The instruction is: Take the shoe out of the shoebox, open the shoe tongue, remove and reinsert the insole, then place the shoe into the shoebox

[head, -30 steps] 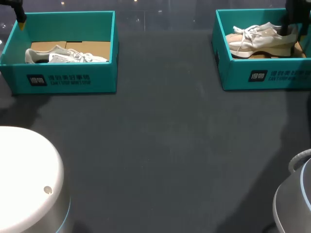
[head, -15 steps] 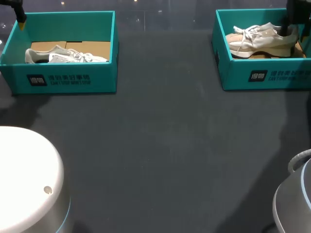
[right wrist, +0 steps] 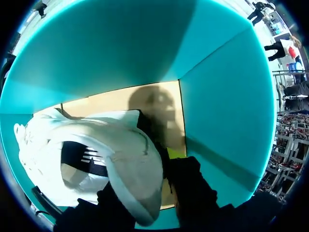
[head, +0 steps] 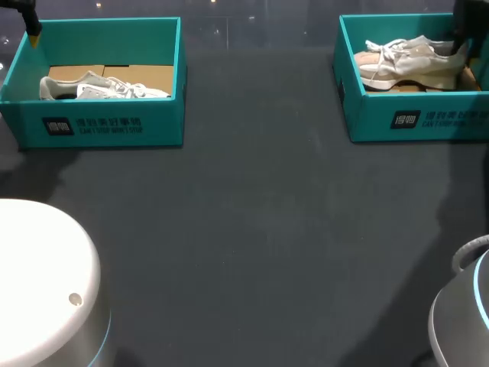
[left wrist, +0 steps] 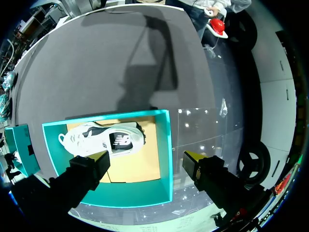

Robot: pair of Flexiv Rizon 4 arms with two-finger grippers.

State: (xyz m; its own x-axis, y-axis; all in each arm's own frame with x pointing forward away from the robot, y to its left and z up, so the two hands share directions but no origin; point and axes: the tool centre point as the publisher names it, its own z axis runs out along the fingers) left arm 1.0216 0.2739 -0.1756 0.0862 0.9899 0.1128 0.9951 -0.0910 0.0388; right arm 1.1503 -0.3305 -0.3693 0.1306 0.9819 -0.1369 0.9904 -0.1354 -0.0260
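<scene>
At the right shoebox [head: 416, 118], removal is judged barely begun: the beige shoe [head: 405, 65] is seen within the walls, its heel pinched by the right pincer [right wrist: 154, 174]. The tongue, insole and return steps remain. The left pincer [left wrist: 145, 157] is held spread over the other shoebox [left wrist: 168, 159]. The insole is visible.

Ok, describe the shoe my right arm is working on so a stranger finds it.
On the dark table stand two teal shoeboxes; go to the right shoebox. Its beige shoe has white laces, while the left shoebox holds a white shoe.
</scene>
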